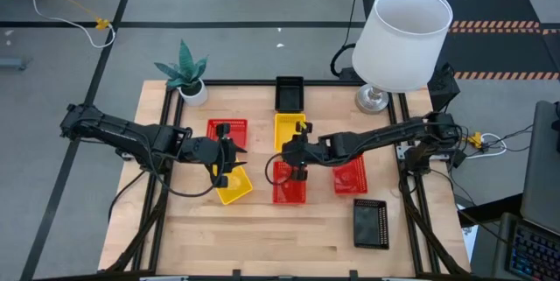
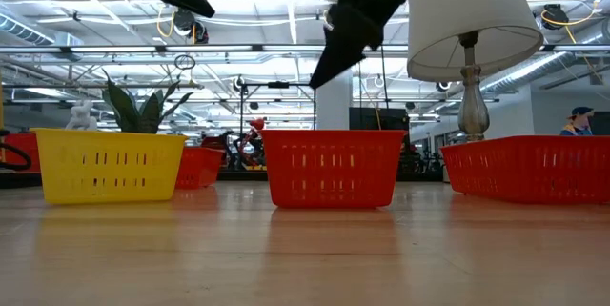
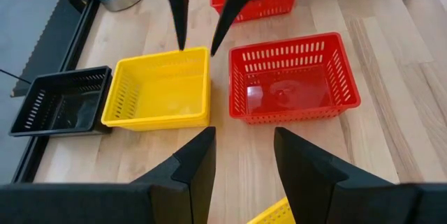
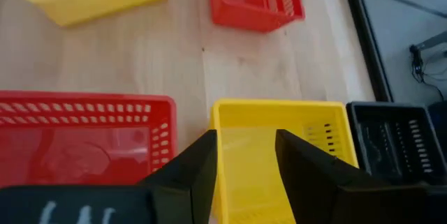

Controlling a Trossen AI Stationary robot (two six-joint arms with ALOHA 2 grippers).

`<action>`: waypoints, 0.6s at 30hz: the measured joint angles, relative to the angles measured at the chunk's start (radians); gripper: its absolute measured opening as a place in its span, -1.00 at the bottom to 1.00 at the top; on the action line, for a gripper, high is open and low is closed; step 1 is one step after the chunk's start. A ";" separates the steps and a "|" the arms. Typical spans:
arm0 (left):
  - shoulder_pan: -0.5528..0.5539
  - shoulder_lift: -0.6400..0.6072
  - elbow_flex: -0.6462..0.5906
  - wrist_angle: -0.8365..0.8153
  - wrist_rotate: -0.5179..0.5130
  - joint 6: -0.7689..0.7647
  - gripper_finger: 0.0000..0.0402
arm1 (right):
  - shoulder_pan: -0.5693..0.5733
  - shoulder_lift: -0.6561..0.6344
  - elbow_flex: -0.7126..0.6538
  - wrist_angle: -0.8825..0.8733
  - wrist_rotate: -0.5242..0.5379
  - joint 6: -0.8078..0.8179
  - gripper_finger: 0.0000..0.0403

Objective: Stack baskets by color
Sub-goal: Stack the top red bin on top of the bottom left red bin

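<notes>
Our right pincer [image 1: 302, 151] hangs part open and empty above the worktop [image 1: 289, 228], with a red basket [image 1: 290, 182] just below and a yellow basket [image 1: 288, 129] just beyond its tips. Our left pincer [image 1: 229, 152] waits, part open and empty, over another yellow basket [image 1: 234, 186]. We judge a sorting step is underway; next, one pincer must grip a rim and carry that basket onto its colour mate.
</notes>
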 joint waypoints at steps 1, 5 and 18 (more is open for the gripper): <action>0.000 0.000 0.000 0.000 0.000 0.000 -0.27 | 0.007 -0.011 0.000 -0.001 0.000 0.000 -0.30; 0.000 0.000 0.000 -0.010 0.000 -0.002 -0.27 | 0.046 -0.064 0.000 -0.039 -0.002 0.001 -0.30; 0.001 0.000 0.000 -0.123 -0.101 -0.093 -0.27 | 0.196 -0.288 0.000 -0.167 0.010 0.180 -0.30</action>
